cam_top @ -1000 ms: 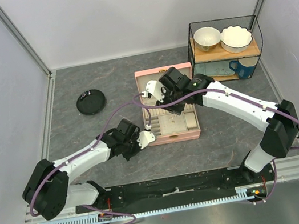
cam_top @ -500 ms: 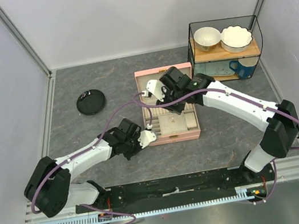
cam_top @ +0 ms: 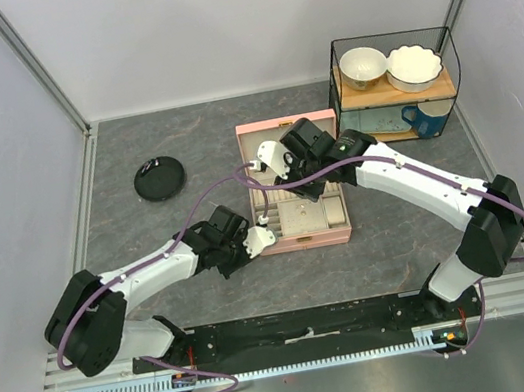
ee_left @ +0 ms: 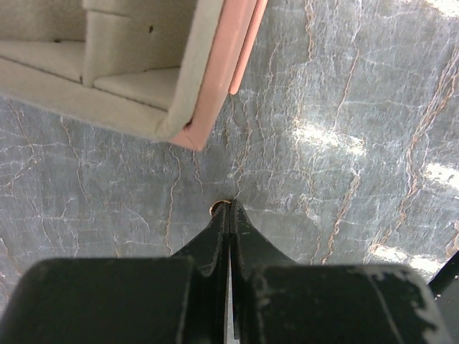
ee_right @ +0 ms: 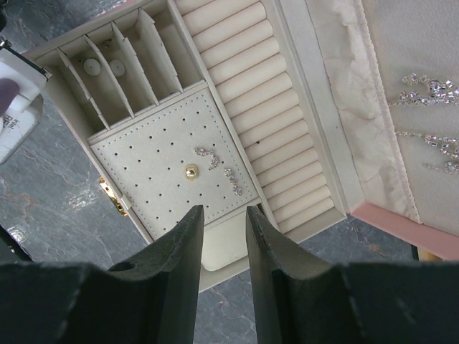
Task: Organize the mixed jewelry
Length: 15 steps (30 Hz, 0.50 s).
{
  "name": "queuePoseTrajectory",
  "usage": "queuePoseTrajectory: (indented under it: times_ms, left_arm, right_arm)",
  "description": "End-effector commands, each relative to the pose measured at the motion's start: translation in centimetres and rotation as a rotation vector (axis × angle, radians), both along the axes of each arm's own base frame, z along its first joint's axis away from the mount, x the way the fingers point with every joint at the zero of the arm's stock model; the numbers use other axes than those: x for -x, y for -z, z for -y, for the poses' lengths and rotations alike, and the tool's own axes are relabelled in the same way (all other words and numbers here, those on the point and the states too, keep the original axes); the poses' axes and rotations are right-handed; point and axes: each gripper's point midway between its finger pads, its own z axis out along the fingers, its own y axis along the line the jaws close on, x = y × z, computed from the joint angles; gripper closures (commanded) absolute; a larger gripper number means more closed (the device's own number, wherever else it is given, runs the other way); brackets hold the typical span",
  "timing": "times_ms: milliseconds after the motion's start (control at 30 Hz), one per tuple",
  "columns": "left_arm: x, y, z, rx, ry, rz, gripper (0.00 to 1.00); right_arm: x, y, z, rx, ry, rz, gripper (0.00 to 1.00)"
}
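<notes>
The left gripper (ee_left: 228,209) has just closed, its tips pinching a tiny gold piece (ee_left: 218,206) on the table (ee_left: 344,143) beside the box (ee_left: 204,107) corner; pickup looks secured, ready for sorting. The right gripper (ee_right: 224,215) hangs part-open, empty, over a gold stud (ee_right: 191,171) in the box.

A pink box (cam_top: 262,138) sits open on the grey table (cam_top: 147,236). A black dish (cam_top: 159,180) lies left of it. A rack (cam_top: 361,97) holds white bowls (cam_top: 362,67) and a blue mug (cam_top: 425,118).
</notes>
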Motion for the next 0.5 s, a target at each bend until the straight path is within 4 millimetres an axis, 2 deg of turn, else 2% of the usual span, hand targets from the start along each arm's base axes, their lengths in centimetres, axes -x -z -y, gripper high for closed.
queuePoseTrajectory:
  times_ms: [0,267,467]
  left_arm:
    - [-0.9,-0.9,0.5,0.022,-0.022,0.044,0.98]
    - [-1.3,-4.8,1.4,0.099,-0.020,0.091,0.98]
    - [-0.9,-6.4,2.1,0.150,-0.008,0.067,0.99]
  right_arm:
    - [-0.2,-1.6,0.0,-0.039,0.015,0.038,0.62]
    - [-0.4,-2.3,0.0,-0.042,0.018,0.053,0.62]
    - [-0.5,-2.5,0.1,-0.041,0.019,0.058,0.62]
